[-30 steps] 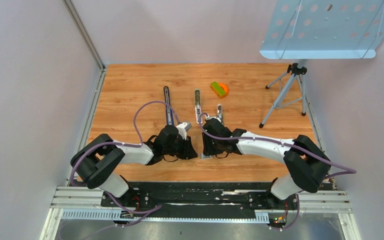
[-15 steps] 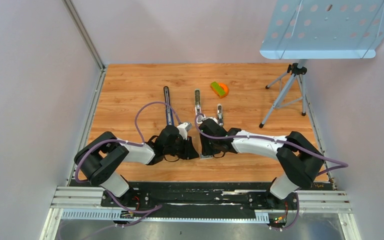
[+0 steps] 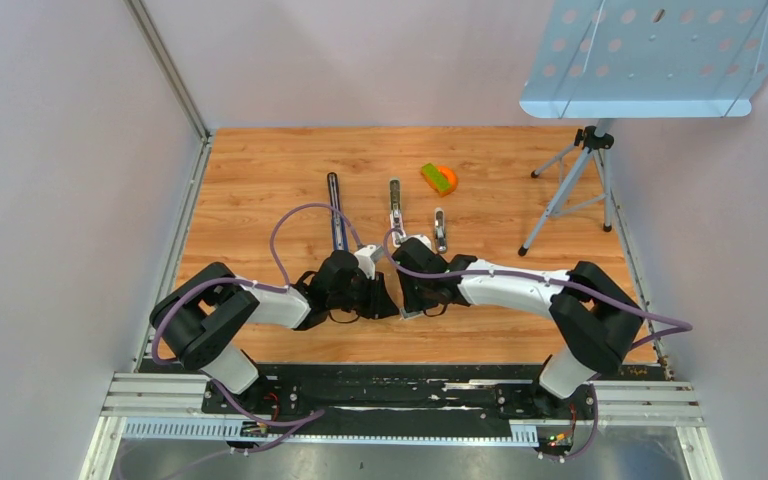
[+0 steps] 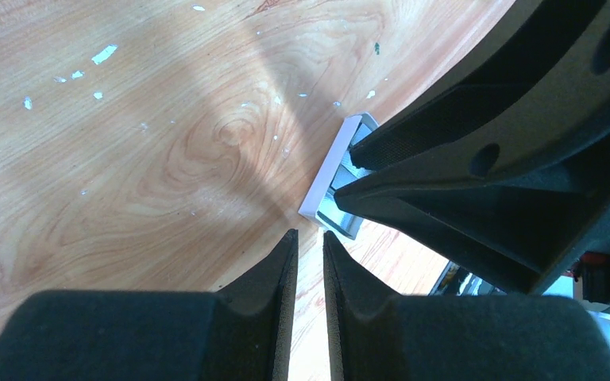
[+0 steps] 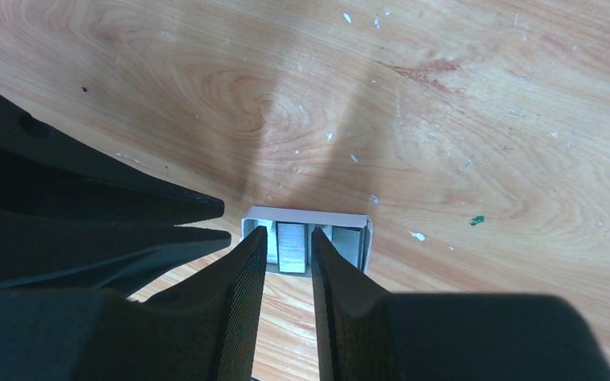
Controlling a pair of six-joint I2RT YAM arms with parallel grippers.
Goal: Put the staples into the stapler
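Your right gripper (image 5: pixel 287 232) hangs over the staples (image 5: pixel 291 247), fingers a little apart, one on either side of a strip. Whether they pinch it yet, I cannot tell. I'd centre on that one strip, squeeze squarely and lift straight up, or the small white box (image 5: pixel 306 213) may come too. Your left gripper (image 4: pixel 308 236) sits just left of the box, fingers nearly together, gripping nothing. The staples are silvery-grey ribbed strips packed in that box, near-centre on the table (image 5: pixel 461 119).

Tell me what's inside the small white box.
Silvery staples sit inside the white box, one block between the fingers of the right gripper. They cover part of the interior, so the count is hidden.
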